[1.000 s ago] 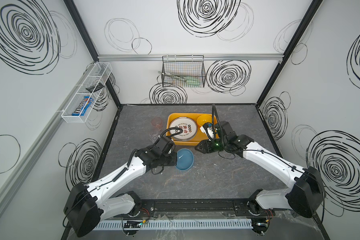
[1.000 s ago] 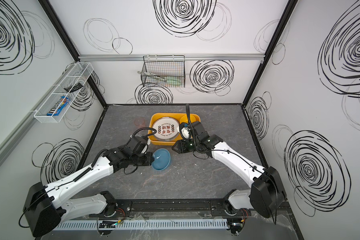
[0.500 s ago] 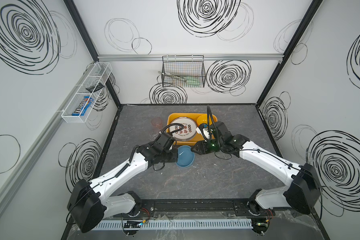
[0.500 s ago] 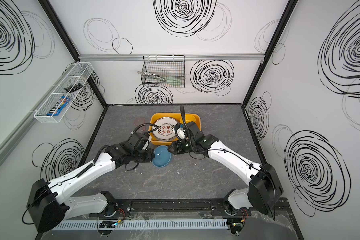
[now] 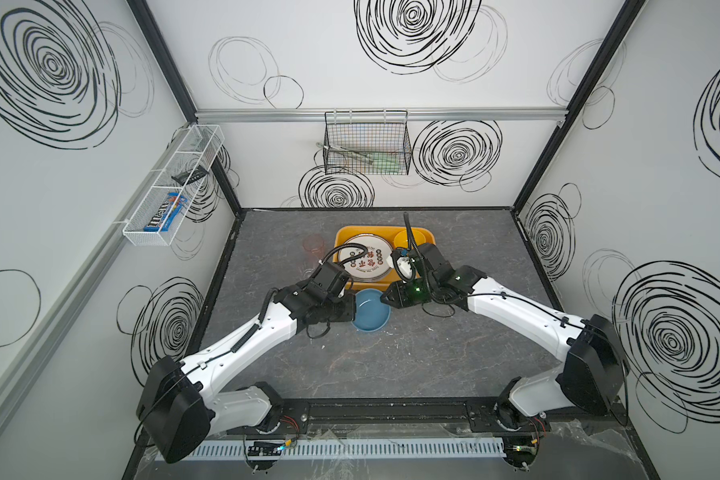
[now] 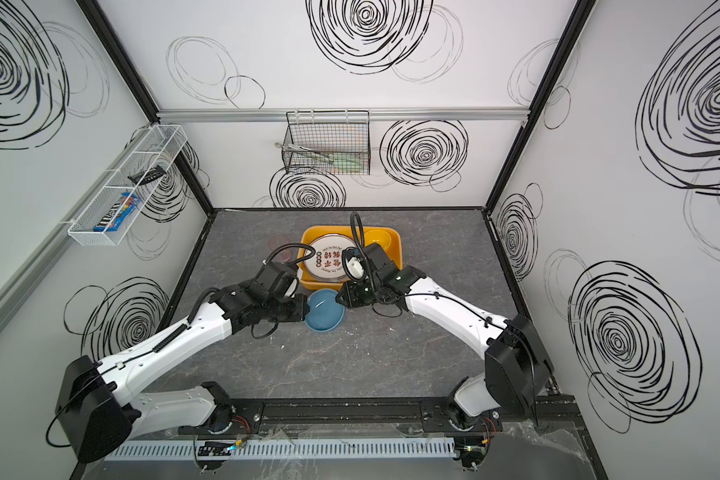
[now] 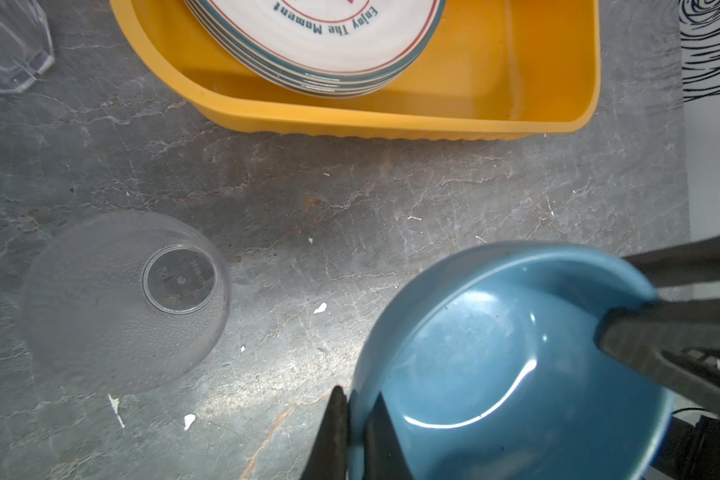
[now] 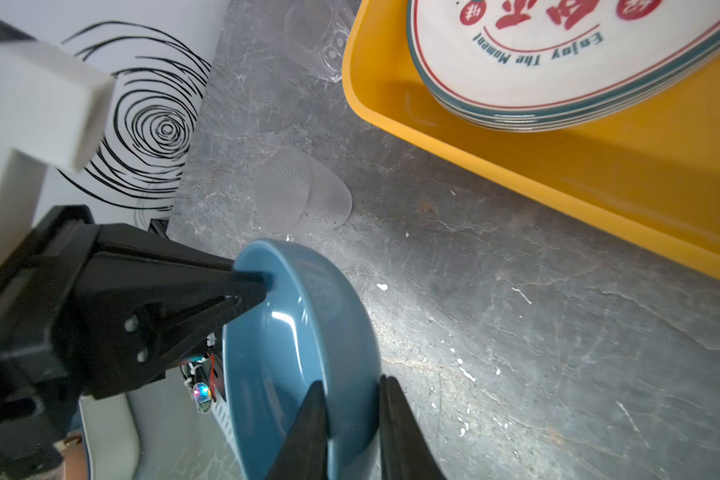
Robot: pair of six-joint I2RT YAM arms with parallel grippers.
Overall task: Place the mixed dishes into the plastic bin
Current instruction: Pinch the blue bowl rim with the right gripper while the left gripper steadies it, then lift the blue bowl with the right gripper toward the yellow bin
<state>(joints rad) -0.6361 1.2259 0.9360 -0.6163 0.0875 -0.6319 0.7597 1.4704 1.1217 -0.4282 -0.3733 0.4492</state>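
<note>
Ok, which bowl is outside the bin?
The blue bowl in front of the yellow bin, left gripper and right gripper on its rim. The yellow bowl sits inside it.

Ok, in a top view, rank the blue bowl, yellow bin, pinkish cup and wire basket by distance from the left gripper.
1. blue bowl: its rim is pinched in the left gripper.
2. yellow bin: just behind the bowl.
3. pinkish cup: left of the bin.
4. wire basket: hung high at the back.
</note>
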